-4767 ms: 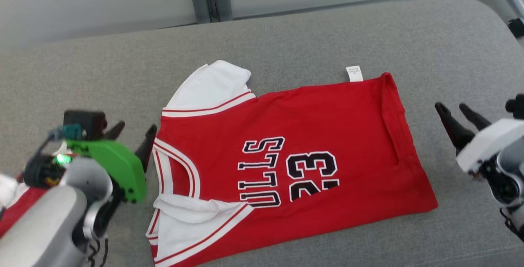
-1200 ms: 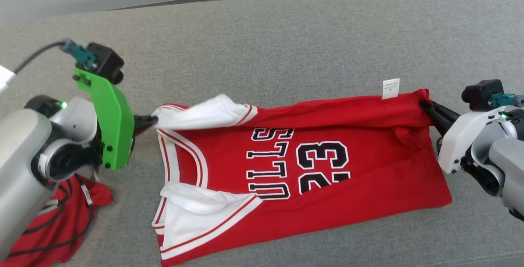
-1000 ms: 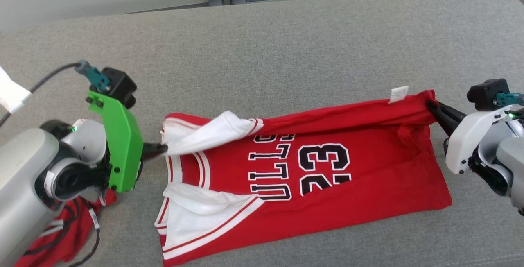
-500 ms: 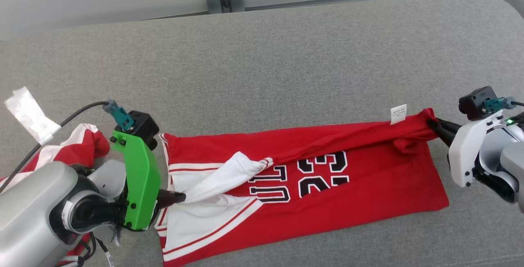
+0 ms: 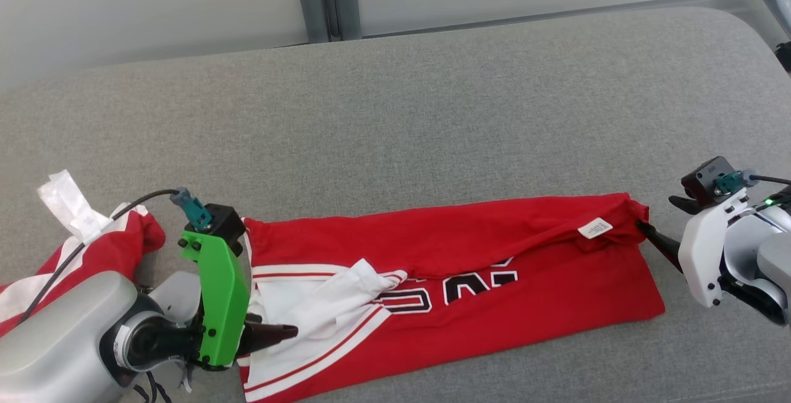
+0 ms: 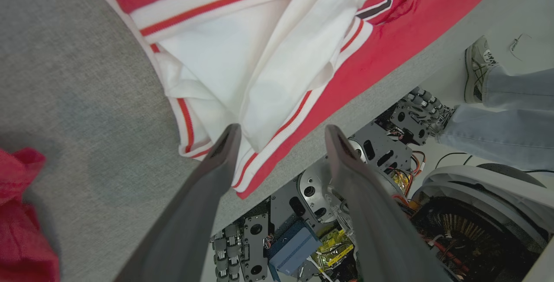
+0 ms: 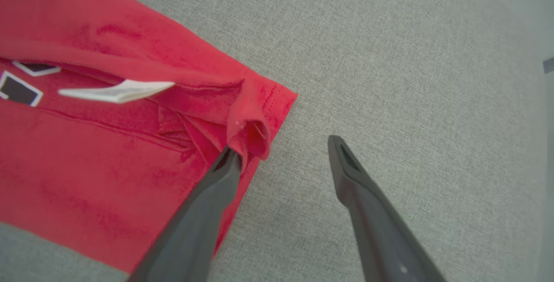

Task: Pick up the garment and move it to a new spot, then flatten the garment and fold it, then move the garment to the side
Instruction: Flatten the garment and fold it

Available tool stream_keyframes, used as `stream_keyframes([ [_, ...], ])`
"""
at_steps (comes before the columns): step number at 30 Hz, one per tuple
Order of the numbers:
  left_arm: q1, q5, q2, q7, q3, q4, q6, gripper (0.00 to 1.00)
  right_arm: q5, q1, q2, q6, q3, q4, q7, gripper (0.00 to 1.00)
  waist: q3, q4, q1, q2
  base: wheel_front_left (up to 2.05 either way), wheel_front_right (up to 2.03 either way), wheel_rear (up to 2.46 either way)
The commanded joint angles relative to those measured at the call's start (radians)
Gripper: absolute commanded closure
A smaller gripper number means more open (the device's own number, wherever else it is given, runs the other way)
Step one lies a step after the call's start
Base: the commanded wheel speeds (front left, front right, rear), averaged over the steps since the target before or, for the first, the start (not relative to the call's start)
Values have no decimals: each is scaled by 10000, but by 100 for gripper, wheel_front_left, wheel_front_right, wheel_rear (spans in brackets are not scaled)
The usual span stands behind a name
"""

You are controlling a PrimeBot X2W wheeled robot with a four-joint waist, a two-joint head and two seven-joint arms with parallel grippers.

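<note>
Red garment (image 5: 469,267) w/ white trim, flat on grey table (image 5: 432,112), far long edge folded over toward near one, covering upper half of black lettering. White label (image 5: 595,228) on top at hem end. L fingers (image 5: 275,332) at collar end, over white sleeve: spread wide, gripping nothing, cloth lying loose betw. tips. R fingers (image 5: 660,243) at hem-end corner: also spread wide, one tip touching bunched red fold, other off the cloth over bare table; nothing held. Second red cloth (image 5: 133,236) just beyond collar end, apart from garment. Past garment's near edge, below table level: robot parts, plus a person's shoe (image 6: 476,63) and jeans leg.
</note>
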Motion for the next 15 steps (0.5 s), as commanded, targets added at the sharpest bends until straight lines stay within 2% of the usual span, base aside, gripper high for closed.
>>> stream_keyframes([
  [1,145,41,18,-224,157,53,-105,0,241,-29,-79,-16,0,65,-216,0,-314,-55,0,0,0,0,0],
  [5,169,275,150,-985,485,-67,-260,0,829,-183,-189,-15,1,219,-1053,0,-759,-19,0,0,0,0,0],
  [9,342,825,392,-2364,923,-431,-283,0,1643,-79,-309,-16,-231,299,-2179,0,-1140,45,0,0,0,0,0],
  [13,709,1674,630,-4426,1569,-807,181,0,2258,159,-339,-15,-1050,243,-2608,0,-1306,79,0,0,0,0,0],
  [15,989,2219,671,-5732,1928,-903,673,0,2233,280,-269,-15,-2022,5,-2655,0,-1353,87,0,0,0,0,0],
])
